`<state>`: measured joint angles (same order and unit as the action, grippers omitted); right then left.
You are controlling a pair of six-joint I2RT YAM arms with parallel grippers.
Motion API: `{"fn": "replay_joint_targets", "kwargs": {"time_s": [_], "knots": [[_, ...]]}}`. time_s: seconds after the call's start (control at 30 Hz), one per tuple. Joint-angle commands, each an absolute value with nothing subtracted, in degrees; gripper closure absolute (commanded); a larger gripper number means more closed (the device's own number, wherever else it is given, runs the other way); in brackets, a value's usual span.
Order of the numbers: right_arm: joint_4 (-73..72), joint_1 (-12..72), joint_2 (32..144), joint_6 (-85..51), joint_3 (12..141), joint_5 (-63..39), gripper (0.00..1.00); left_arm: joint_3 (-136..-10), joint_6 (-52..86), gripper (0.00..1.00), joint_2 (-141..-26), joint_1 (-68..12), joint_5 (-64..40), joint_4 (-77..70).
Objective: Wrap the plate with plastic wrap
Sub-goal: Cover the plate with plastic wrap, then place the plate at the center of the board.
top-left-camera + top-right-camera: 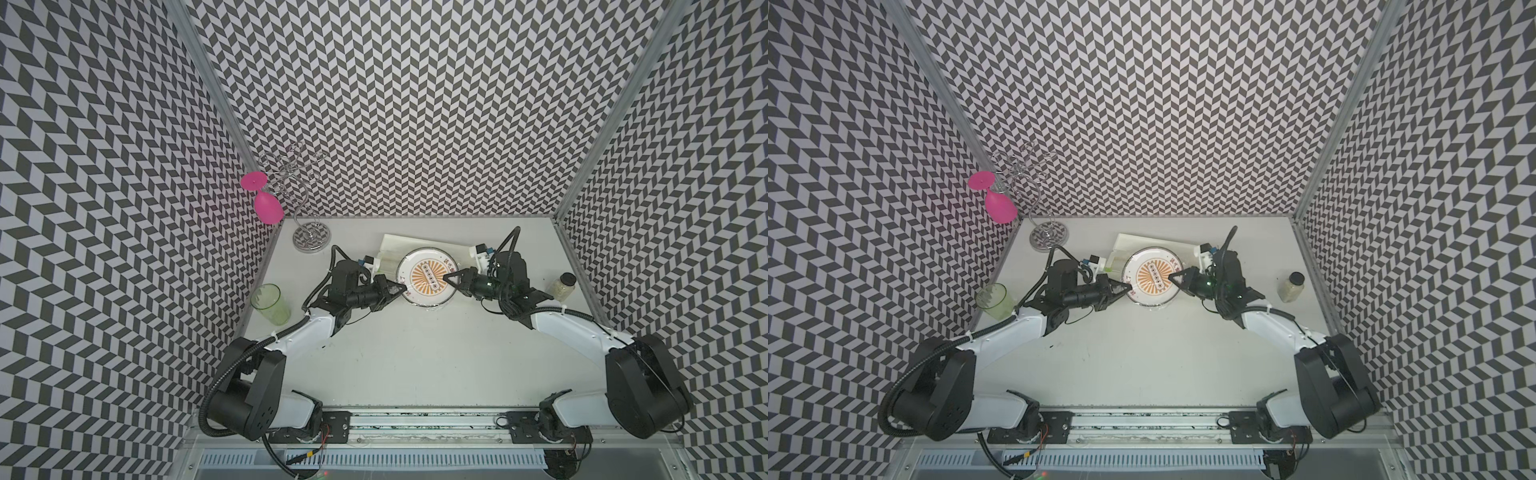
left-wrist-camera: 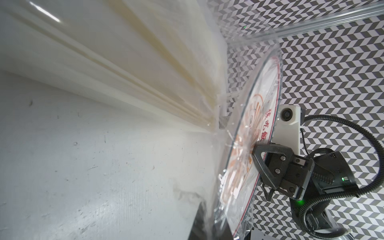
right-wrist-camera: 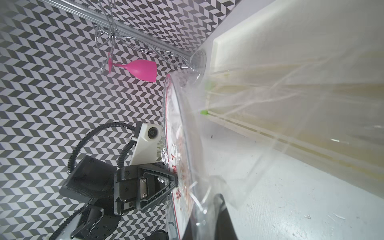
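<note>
One round white plate (image 1: 424,266): glossy, thin dark rim, orange sunburst middle with a band of small circles, red characters round the border. Held up well above the scuffed grey table (image 1: 415,353), toward the far side, between the two grippers, hiding part of one long cream box (image 1: 415,245) in both top views.

One sheet of plastic wrap (image 3: 228,133): thin, clear, shiny, creased, stretched from the box across the plate's face, with a crinkled edge past the near rim in both top views.

Two black grippers with triangular fingers. Left gripper (image 1: 402,287): fingers pressed together, tip at the plate's left rim, crumpled film around it; pinched or not, cannot tell. Right gripper (image 1: 446,276): fingers clamped on the plastic wrap at the sunburst's right edge, creases fanning out from the tip.

One rack (image 1: 305,199) of curled bright wire on a round patterned foot, far left corner, with one pink glass (image 1: 268,208) hanging upside down. One clear pale-green cup (image 1: 271,305) at the left edge. One small jar (image 1: 561,286), dark lid, pale contents, at the right.
</note>
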<state>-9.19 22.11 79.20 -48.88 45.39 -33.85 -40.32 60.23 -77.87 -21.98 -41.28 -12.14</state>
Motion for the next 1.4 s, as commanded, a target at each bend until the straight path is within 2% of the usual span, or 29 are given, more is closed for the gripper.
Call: {"fn": "replay_joint_targets", "kwargs": {"time_s": [0.0,0.2,0.53,0.87,1.2,1.37], "knots": [[-11.3,21.6,75.8,-47.7,46.1,-29.4,1.0,-42.1,55.5,1.0,-73.0,-22.9,-42.6,-12.4],[-11.9,22.5,71.9,-50.0,42.3,-30.1,1.0,-40.6,54.0,1.0,-68.2,-23.8,-41.4,-7.5],[-21.5,32.7,67.2,-59.1,25.0,-23.3,1.0,-24.3,53.9,1.0,-58.0,-24.0,-38.2,-1.6],[-30.5,42.5,72.1,-68.0,11.5,-17.0,1.0,-15.3,52.4,1.0,-55.1,-24.8,-33.4,3.0],[-27.1,42.9,80.7,-69.1,14.9,-17.7,1.0,-14.1,50.6,1.0,-61.1,-24.7,-30.3,2.4],[-25.3,42.9,82.5,-68.9,15.9,-17.8,0.9,-13.7,49.8,1.0,-64.0,-24.8,-30.3,0.1]]}}
